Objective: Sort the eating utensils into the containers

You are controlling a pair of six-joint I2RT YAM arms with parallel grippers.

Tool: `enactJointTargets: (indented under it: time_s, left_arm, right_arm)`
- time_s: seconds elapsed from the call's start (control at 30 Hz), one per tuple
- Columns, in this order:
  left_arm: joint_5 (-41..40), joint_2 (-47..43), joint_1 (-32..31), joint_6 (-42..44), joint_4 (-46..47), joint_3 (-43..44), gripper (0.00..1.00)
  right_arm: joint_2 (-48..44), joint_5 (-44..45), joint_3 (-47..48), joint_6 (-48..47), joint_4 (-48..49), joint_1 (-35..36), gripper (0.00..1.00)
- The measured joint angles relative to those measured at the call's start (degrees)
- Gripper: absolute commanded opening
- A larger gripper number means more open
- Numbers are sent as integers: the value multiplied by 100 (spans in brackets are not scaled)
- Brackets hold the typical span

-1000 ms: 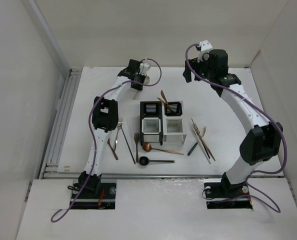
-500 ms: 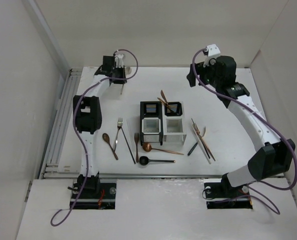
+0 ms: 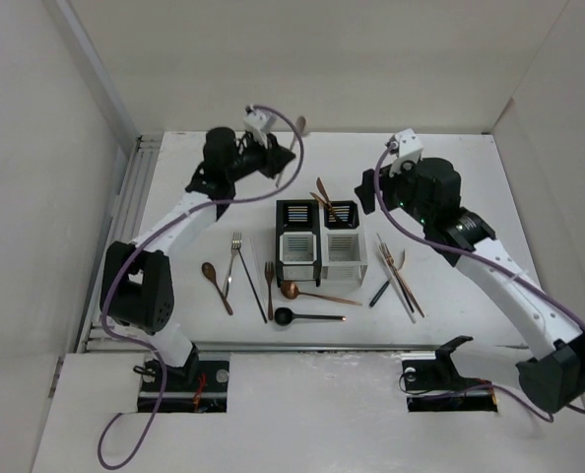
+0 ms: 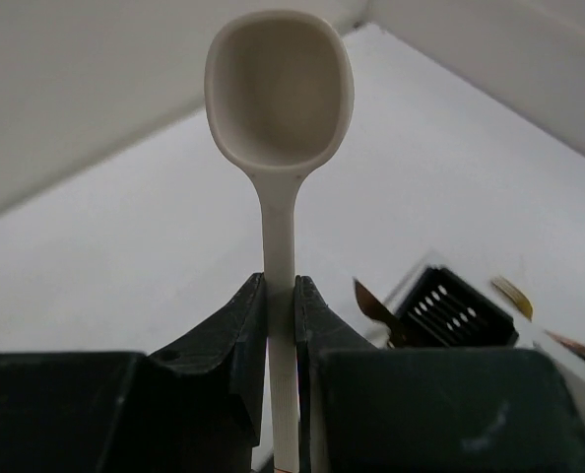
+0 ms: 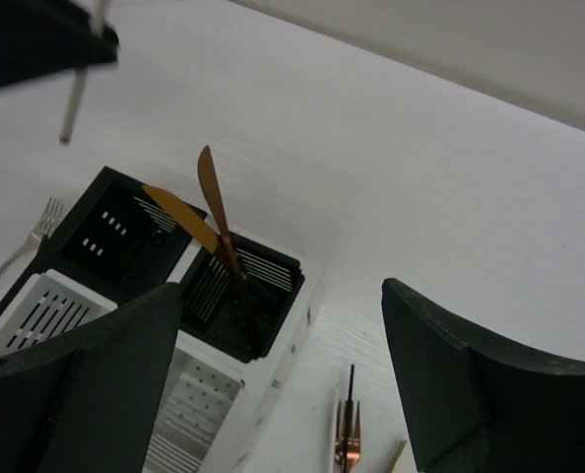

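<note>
left gripper [image 4: 280,296] clenched on pale spoon [image 4: 278,89] handle, bowl up, in air beyond caddy [image 3: 320,258] | right gripper [image 5: 283,384] spread, empty, near caddy | copper knives [image 5: 219,232] in far-right black bin | step — carry spoon over a free bin, tip handle down, lower before letting go — clear of knives | writing: none readable

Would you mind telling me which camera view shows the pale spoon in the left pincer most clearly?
The left wrist view: the pale spoon fills the frame, bowl up, handle clamped in the left pincer. The top external view shows it only as a small sliver; the right wrist view catches just its handle end.
</note>
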Motion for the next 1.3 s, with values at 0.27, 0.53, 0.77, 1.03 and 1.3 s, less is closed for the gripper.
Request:
enactJointTargets:
  time_s: [0.27,0.53,0.77,1.03,1.3]
  left_arm:
    - [-608,-94,-463,-199,1113,-1703,0]
    - [-1303,-249,-1049,-232,2382,-2479,0]
    - [-1812,-249,-1235,-236,3014,-2791,0]
    - [-2323,-249,-1270,-267,3147,-3307,0]
    - [-2511,-164,-1314,-109,3560,-3386,0]
  right_arm:
    - [-1108,334,-514,90,42,31,87]
    - [-1224,544,-544,103,17,31,87]
    - [-1233,688,-544,101,-24,33,87]
    - [-1342,898,-544,-24,-140,35,87]
    - [-1355,1019,-544,-160,-184,35,87]
